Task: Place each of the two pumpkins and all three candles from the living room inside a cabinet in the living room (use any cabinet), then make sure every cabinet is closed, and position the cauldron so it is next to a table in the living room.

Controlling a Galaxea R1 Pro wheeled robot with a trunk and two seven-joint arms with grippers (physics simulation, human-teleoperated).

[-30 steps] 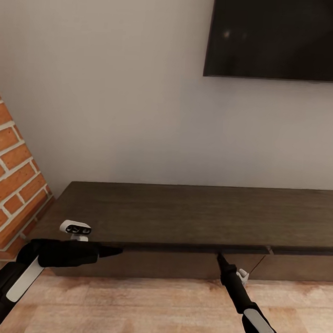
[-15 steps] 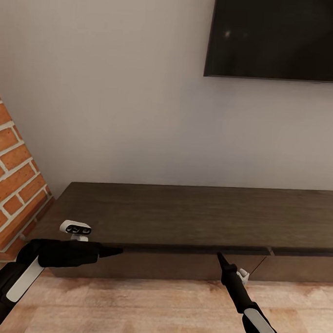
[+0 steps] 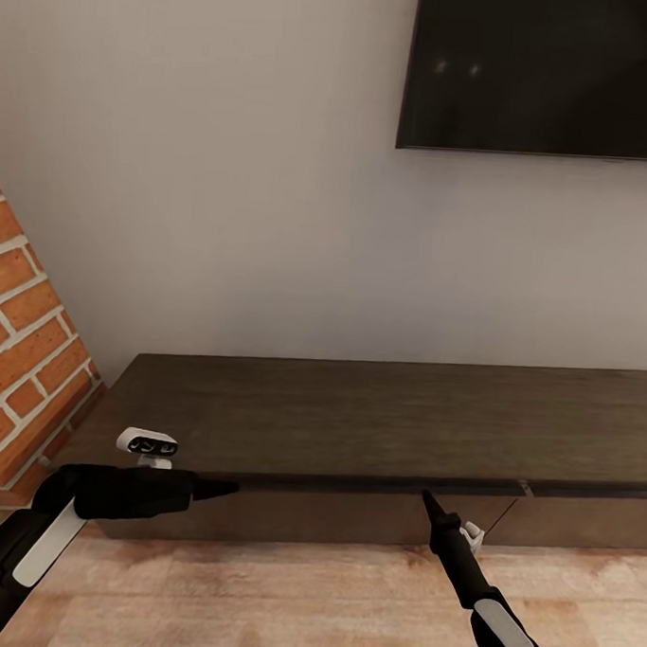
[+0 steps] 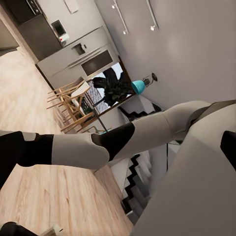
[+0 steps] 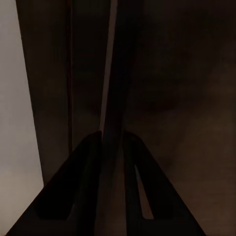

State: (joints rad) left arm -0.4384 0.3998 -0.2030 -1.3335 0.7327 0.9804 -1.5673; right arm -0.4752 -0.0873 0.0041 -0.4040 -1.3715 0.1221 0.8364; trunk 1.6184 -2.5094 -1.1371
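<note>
Both hand tips at cabinet [image 3: 375, 416] front

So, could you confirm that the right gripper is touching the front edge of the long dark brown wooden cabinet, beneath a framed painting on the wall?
One detail is off: in the head view, a black flat-screen television, not a painting, hangs above the long dark brown wooden cabinet. The right gripper is indeed at its front edge.

Left arm: black-and-white left gripper [image 3: 228, 488] pointing sideways — fingers wide apart.
Right arm: slim black right gripper [image 3: 427, 501] reaching forward — fingers narrowly apart.
</note>
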